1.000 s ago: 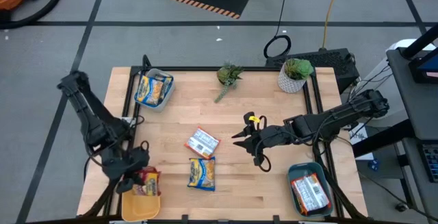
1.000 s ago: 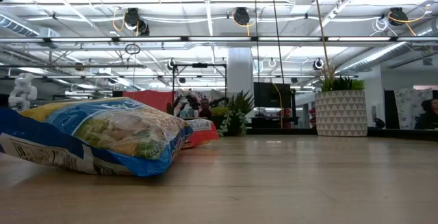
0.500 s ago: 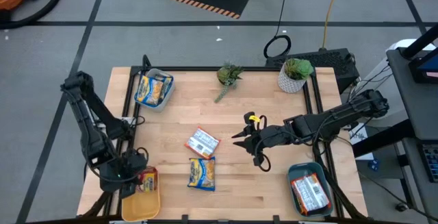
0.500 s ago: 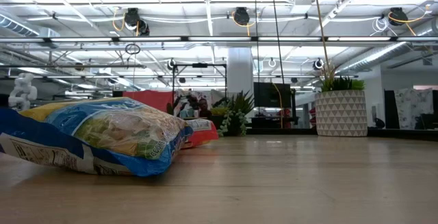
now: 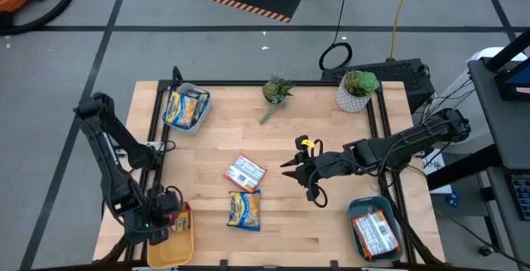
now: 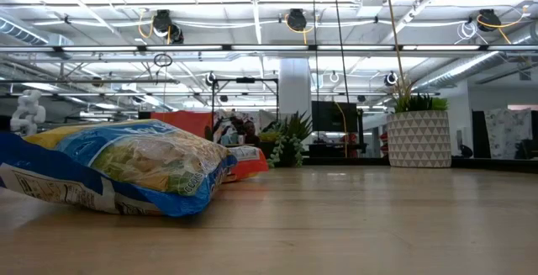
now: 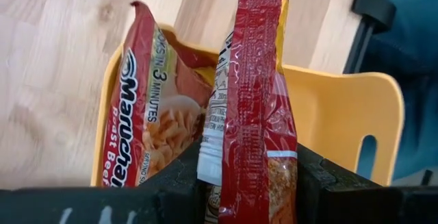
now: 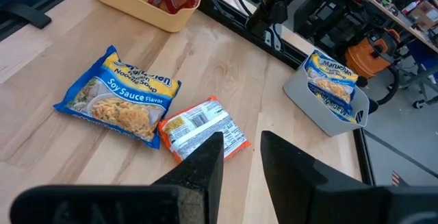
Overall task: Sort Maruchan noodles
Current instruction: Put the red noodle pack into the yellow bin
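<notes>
My left gripper (image 5: pixel 163 222) is at the near left corner, over the yellow bin (image 5: pixel 170 248), shut on a red-and-yellow noodle packet (image 7: pixel 254 94). Another red packet (image 7: pixel 145 131) leans inside that bin (image 7: pixel 342 114). A blue-and-yellow packet (image 5: pixel 244 210) and an orange-and-white packet (image 5: pixel 244 172) lie flat on the table's middle. My right gripper (image 5: pixel 291 170) hovers to their right, above the table, slightly open (image 8: pixel 241 161) with nothing between its fingers. My left gripper pinches the red-and-yellow packet near one end (image 7: pixel 246 172) between its two fingers, the packet edge-on between them. The fingers slant steeply down from above. The packet reaches out below the fingers over the yellow bin, beside the packet in it; whether its lower end touches the bin I cannot tell.
A grey bin (image 5: pixel 185 107) at the far left holds a blue-and-yellow packet. A teal bin (image 5: pixel 374 228) at the near right holds a packet too. Two potted plants (image 5: pixel 277 91) (image 5: pixel 357 89) stand along the far edge. Bare wood lies in front of the low camera (image 6: pixel 353 224).
My left gripper has sunk and drifted toward the table's near left corner with the red-and-yellow packet, turning its wrist as it went, so the packet now hangs over the yellow bin. It has stayed shut on the packet. My right arm has kept still.
</notes>
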Motion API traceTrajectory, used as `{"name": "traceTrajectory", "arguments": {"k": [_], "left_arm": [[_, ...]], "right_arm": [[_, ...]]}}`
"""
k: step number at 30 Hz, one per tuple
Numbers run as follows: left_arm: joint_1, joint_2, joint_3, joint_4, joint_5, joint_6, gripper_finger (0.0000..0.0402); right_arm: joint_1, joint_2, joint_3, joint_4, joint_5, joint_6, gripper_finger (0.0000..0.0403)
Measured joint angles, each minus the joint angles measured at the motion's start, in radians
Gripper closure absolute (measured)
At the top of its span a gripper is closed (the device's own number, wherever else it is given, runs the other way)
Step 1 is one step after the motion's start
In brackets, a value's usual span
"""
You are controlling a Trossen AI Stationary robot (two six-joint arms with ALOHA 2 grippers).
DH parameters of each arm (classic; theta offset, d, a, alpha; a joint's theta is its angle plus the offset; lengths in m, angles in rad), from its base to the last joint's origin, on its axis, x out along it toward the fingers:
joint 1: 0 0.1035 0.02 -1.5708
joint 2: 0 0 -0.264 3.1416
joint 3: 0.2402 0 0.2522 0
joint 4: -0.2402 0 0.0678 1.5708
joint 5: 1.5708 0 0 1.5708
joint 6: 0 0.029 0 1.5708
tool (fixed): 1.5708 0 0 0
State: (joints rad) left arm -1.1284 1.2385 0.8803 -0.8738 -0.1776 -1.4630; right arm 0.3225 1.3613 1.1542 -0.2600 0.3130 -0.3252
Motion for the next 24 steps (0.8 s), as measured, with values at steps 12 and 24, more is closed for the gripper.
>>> {"name": "traceTrajectory", "arguments": {"k": [12,24], "left_arm": [[-0.028,0.046,0.000,-0.009,-0.010,-0.031,0.0275],[-0.018,0.047,0.000,-0.015,-0.009,-0.012,0.0254]], "right_arm": [[0.000,0.000,0.000,0.000,-0.001,0.011,0.0309],[0.000,0.000,0.000,0.000,-0.001,0.019,0.0310]]}}
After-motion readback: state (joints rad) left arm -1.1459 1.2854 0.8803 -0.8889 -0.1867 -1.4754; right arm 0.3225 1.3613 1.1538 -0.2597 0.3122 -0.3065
